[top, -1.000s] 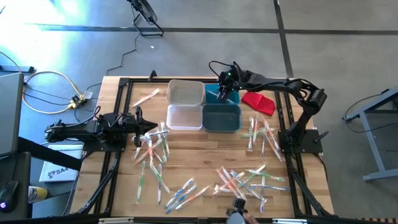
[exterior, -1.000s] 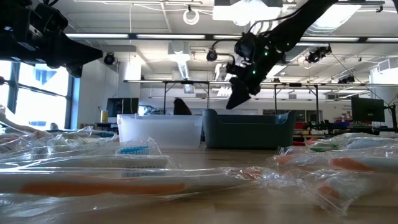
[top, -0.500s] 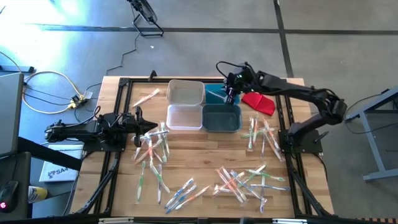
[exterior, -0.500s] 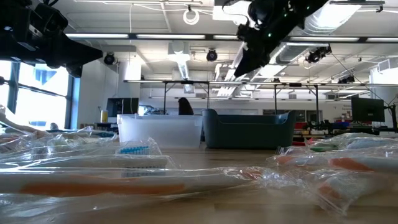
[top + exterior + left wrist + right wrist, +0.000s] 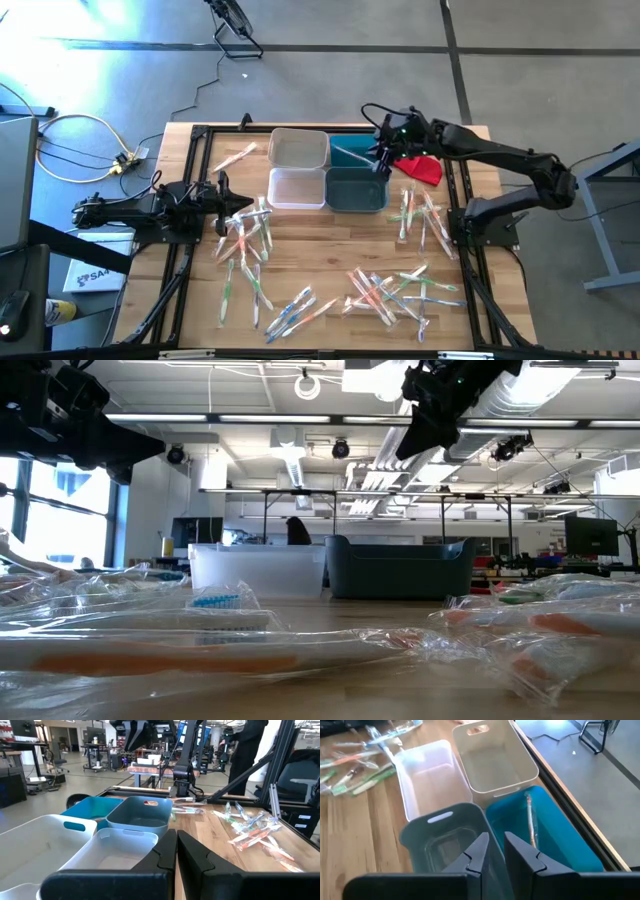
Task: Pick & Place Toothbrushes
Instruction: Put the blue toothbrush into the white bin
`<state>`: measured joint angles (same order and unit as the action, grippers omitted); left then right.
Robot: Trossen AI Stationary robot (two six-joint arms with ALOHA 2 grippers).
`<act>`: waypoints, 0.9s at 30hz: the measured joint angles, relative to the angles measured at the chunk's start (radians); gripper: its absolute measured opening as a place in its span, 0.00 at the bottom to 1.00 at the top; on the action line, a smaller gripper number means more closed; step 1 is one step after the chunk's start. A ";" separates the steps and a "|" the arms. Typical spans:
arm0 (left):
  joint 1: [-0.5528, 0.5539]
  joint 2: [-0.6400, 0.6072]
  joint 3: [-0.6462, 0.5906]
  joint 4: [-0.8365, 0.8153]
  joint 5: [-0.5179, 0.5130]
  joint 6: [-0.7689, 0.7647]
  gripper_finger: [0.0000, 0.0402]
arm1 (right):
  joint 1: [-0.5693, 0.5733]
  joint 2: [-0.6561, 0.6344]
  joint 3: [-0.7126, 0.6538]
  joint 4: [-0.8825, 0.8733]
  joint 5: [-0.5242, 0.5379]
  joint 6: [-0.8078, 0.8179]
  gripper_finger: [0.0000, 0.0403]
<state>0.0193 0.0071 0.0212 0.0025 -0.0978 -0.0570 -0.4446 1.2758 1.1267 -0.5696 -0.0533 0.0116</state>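
Over the far-right corner of the bin cluster, the right gripper (image 5: pixel 383 160) hovers above the seam btwn the bright blue bin (image 5: pixel 345 148) and the dark teal bin (image 5: pixel 357 189). Its jaws are empty w/ only a narrow gap between them. One toothbrush (image 5: pixel 530 824) lies inside the bright blue bin, so that drop looks done imo.

Next step is prob a fresh pick. Loads of toothbrushes (image 5: pixel 392 291) lie scattered on the near half of the desk, plus a small group (image 5: pixel 415 214) just right of the teal bin. That closer bunch is the easy reach. Tips: lift clear of the bin walls before swinging right, open the jaws wide before descending, and go for a single brush at the pile's edge, across the handle, not the crinkly wrapper.

The left gripper (image 5: pixel 222 195) waits w/ jaws together, left of the clear bin (image 5: pixel 296 188), near its own pile.
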 joint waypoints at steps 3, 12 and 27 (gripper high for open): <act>0.000 0.000 0.000 0.000 0.000 0.000 0.03 | 0.001 -0.001 0.000 -0.007 -0.002 0.031 0.12; 0.000 0.000 0.000 0.000 0.000 -0.001 0.03 | 0.072 -0.028 0.000 -0.113 0.105 0.113 0.02; 0.000 0.000 0.000 0.000 0.000 -0.001 0.03 | 0.199 -0.185 -0.186 -0.071 0.244 0.294 0.00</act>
<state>0.0196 0.0069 0.0212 0.0021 -0.0978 -0.0578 -0.2461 1.0907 0.9407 -0.6404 0.1910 0.3057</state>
